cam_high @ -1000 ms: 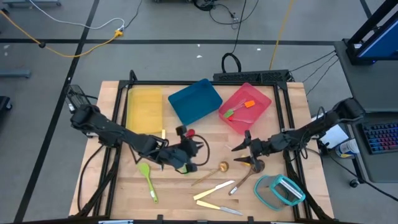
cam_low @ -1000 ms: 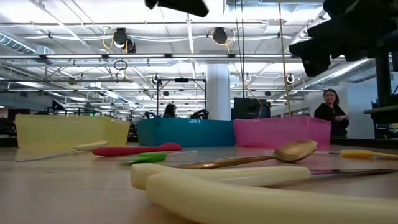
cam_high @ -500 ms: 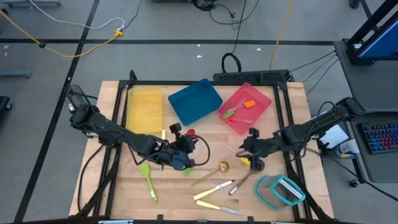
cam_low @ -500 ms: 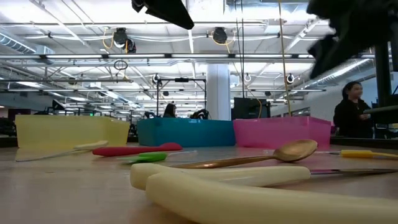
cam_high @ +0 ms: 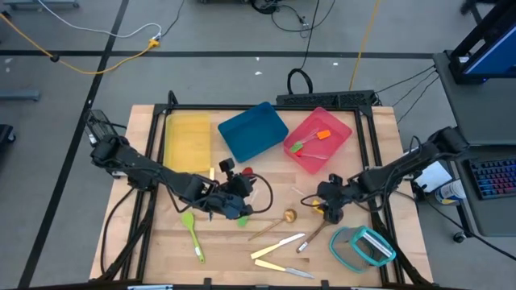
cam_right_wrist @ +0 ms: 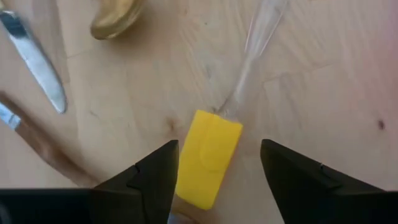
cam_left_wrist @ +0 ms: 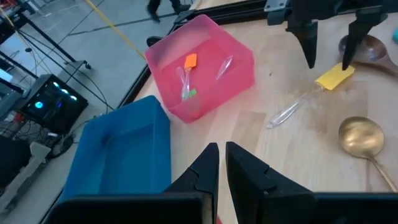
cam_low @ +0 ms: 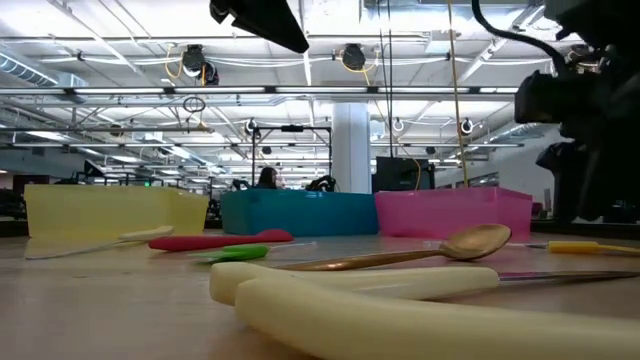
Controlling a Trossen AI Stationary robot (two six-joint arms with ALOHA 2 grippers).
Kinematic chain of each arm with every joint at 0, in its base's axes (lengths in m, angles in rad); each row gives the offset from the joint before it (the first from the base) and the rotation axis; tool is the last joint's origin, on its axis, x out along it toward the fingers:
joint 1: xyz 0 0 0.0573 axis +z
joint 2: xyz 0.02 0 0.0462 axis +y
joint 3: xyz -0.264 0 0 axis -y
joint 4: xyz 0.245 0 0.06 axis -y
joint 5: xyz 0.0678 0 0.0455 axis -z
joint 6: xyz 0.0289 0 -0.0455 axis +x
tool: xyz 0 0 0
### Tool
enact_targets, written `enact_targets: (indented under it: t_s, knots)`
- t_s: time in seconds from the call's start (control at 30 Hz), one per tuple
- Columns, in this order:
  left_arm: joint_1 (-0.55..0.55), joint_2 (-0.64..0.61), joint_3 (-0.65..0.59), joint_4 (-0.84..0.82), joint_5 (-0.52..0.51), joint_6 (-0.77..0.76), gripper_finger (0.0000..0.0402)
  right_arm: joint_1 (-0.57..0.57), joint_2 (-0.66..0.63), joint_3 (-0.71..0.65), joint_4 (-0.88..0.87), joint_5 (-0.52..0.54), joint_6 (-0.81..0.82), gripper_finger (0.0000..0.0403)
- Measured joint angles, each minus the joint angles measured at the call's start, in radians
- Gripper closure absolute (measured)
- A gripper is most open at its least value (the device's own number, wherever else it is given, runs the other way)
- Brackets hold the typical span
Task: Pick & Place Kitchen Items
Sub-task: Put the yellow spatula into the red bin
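Yellow-headed spatula (cam_right_wrist: 208, 158) lies between the spread fingers of the right tool (cam_right_wrist: 217, 171); left tool (cam_left_wrist: 217, 163) hangs closed.

Wooden table (cam_high: 161, 242), three trays (cam_high: 252, 130), scattered utensils (cam_high: 278, 245), clear container (cam_high: 360, 246)

A wooden counter (cam_high: 242, 254) is sitting on a grey floor (cam_high: 64, 105). Along its far side three flat trays are lying in a row: a yellow tray (cam_high: 187, 142), a blue tray (cam_high: 252, 130) turned at an angle, and a pink tray (cam_high: 318, 138), also angled. A teal-rimmed clear container (cam_high: 359, 246) is resting near the counter's front right corner. A black cable (cam_high: 300, 79) is looping just behind the counter, and a yellow cable (cam_high: 97, 63) is trailing across the floor at the far left. A keyboard (cam_high: 492, 177) is showing at the right edge.
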State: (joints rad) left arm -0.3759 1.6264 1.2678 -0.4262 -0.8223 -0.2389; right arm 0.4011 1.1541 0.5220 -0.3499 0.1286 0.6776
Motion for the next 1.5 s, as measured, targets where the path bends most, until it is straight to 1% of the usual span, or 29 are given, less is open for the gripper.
enact_targets:
  t_s: [0.17, 0.37, 0.6, 0.77, 0.97, 1.1, 1.23, 1.33, 1.43, 1.5]
  knots:
    - [0.001, 0.000, 0.000, 0.000, 0.000, -0.001, 0.0366, 0.000, 0.006, -0.058, 0.124, 0.000, 0.018, 0.0159]
    - [0.000, 0.000, 0.000, -0.007, 0.000, -0.002, 0.0366, 0.000, 0.006, -0.149, 0.283, 0.001, 0.018, 0.0156]
    - [0.000, 0.000, 0.000, -0.014, 0.001, -0.002, 0.0366, 0.000, 0.003, -0.207, 0.295, 0.023, 0.007, 0.0173]
    - [0.000, 0.000, 0.000, -0.017, 0.001, -0.002, 0.0366, 0.013, 0.004, -0.215, 0.294, 0.017, -0.044, 0.0206]
    - [0.001, 0.000, -0.001, -0.018, 0.001, -0.002, 0.0366, 0.037, 0.019, -0.218, 0.355, 0.050, -0.078, 0.0270]
    - [0.002, 0.000, -0.001, -0.018, 0.001, -0.002, 0.0366, 0.044, 0.062, -0.219, 0.414, 0.051, -0.076, 0.0314]
    - [0.002, 0.000, -0.001, -0.019, 0.001, -0.002, 0.0366, 0.045, 0.113, -0.218, 0.467, 0.028, -0.071, 0.0347]
    - [0.002, 0.000, -0.001, -0.019, 0.001, -0.004, 0.0366, 0.045, 0.135, -0.218, 0.511, 0.016, -0.104, 0.0364]
    - [0.002, 0.000, -0.001, -0.019, 0.001, -0.004, 0.0366, 0.045, 0.133, -0.219, 0.553, 0.019, -0.177, 0.0379]
    - [0.002, 0.000, -0.001, -0.019, 0.001, -0.003, 0.0366, 0.046, 0.118, -0.221, 0.577, 0.024, -0.217, 0.0380]
